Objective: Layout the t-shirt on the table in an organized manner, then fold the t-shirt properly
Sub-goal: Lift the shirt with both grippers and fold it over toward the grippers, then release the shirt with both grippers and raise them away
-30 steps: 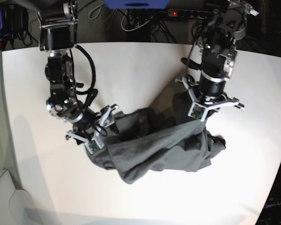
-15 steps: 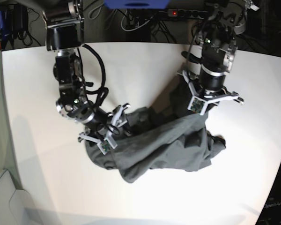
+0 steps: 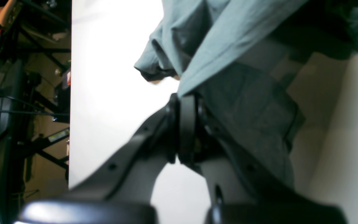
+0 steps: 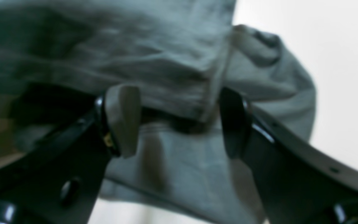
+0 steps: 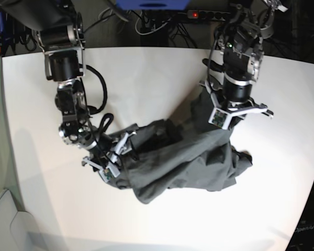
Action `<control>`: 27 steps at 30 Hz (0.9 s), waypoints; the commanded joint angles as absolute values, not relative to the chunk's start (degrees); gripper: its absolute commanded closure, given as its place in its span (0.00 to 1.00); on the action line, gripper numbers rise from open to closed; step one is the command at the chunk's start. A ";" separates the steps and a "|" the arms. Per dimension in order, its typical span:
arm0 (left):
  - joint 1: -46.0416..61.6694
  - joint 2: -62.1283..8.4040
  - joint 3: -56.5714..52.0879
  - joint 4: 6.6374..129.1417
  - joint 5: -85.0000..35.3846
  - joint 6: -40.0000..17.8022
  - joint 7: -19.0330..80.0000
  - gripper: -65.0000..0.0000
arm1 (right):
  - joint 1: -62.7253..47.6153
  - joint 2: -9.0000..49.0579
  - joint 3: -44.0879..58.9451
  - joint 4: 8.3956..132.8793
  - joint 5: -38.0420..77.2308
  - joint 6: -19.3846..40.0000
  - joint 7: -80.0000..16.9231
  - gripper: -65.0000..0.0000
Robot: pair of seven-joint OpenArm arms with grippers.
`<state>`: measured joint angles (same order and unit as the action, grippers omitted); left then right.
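Shifted lower against one crumpled t-shirt [image 5: 183,162], the right pincer [image 4: 179,124] is spread wide; the left pincer [image 3: 186,129] is clamped on cloth above one table [image 5: 162,78].

You see a big white worktop [image 5: 162,78] with a curved edge. A dark grey t-shirt [image 5: 183,167] lies crumpled on it, near the middle, in a bunched heap.

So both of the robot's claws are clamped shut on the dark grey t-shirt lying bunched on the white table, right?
Not quite: only the left gripper is shut on the dark charcoal-grey cotton t-shirt. The right wrist view shows the right gripper with its jaws wide apart, cloth between them but not pinched. The shirt does lie bunched on the matt white table.
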<state>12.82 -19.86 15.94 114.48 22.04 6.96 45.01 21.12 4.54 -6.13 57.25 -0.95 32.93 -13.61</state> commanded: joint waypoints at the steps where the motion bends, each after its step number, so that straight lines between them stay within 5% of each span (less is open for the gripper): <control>1: 12.44 -20.09 15.78 115.65 22.90 7.52 44.00 1.00 | 23.34 4.53 -6.02 57.27 -0.04 32.92 -12.09 0.37; 27: 12.44 -20.18 15.69 115.47 22.90 7.52 44.00 1.00 | 28.79 3.65 -6.37 44.44 0.13 33.27 -7.60 0.39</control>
<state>12.82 -19.88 15.94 114.48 22.04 7.01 45.04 26.94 3.49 -6.50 43.44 -1.02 32.99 -9.32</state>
